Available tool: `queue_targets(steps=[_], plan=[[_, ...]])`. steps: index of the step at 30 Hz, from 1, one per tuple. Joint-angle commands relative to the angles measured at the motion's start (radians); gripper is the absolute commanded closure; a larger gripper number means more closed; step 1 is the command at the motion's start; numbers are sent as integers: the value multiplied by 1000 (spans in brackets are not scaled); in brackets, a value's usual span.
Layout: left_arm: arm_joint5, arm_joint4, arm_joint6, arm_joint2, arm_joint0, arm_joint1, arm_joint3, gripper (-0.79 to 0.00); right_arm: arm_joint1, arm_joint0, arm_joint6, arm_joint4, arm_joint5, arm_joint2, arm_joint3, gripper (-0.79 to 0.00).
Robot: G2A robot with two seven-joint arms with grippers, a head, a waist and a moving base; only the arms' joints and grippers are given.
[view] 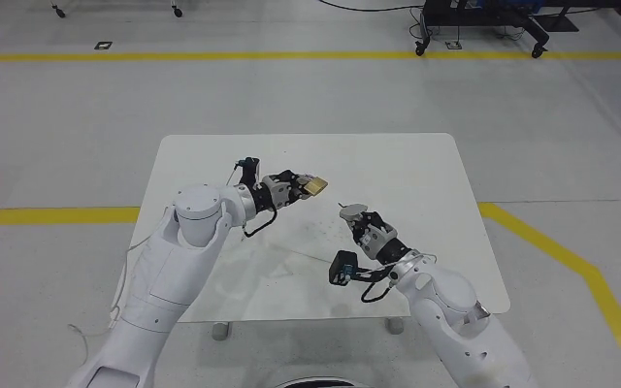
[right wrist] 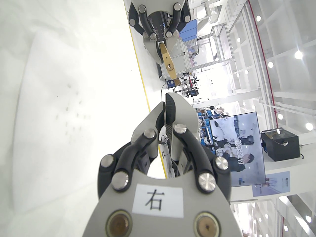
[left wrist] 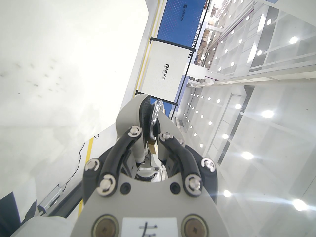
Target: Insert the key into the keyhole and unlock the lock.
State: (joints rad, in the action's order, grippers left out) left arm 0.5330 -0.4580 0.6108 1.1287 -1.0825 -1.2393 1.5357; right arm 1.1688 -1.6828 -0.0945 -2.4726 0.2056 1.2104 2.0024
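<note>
The task is in its early part, with the holding done and the insertion not yet made. The left gripper [view: 294,184] has its fingers [left wrist: 130,124] closed on the lock [view: 312,182] and holds it in the air above the middle of the bench [view: 417,165]. The brass body juts out past the fingertips toward the right. From the right wrist view the lock's narrow underside faces the other arm, and the keyhole [right wrist: 169,67] is open, with nothing in it. The right gripper [view: 351,213] hangs over the bench to the right of the lock and a little nearer, apart from it and roughly in line with the keyhole. Its fingers [right wrist: 170,109] are pressed narrowly together. The key sits between them, as its blade shows past the tips. Judged from this, the lock is lifted and presented. What is left is closing the gap, seating the key in the keyhole, turning it, and freeing the shackle [left wrist: 156,110], which shows as a silver loop at the left fingertips. The line-up looks close but not finished, so I judge that fine aiming comes next.
</note>
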Motion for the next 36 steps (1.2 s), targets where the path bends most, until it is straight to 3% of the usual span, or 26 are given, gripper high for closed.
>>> queue_targets(steps=[1, 8, 14, 17, 23, 36], plan=[[-11, 7, -4, -3, -3, 0, 6, 0, 0, 1, 0, -4, -2, 0, 1, 0], [-86, 54, 36, 17, -12, 12, -7, 0, -7, 0, -14, -326, -133, -80, 21, 0], [-236, 86, 93, 42, -58, 24, 12, 0, -12, -49, 22, -563, -243, -125, 30, 0], [-304, 101, 121, 43, -90, 28, 26, 0, -11, -47, 32, -592, -232, -140, 34, 0], [-373, 117, 59, 25, -116, 24, 36, 0, -6, -11, 58, -599, -213, -176, 22, 0], [-360, 90, 1, 13, -114, 18, 25, 0, -22, 70, 208, -599, -172, -266, -13, 0]])
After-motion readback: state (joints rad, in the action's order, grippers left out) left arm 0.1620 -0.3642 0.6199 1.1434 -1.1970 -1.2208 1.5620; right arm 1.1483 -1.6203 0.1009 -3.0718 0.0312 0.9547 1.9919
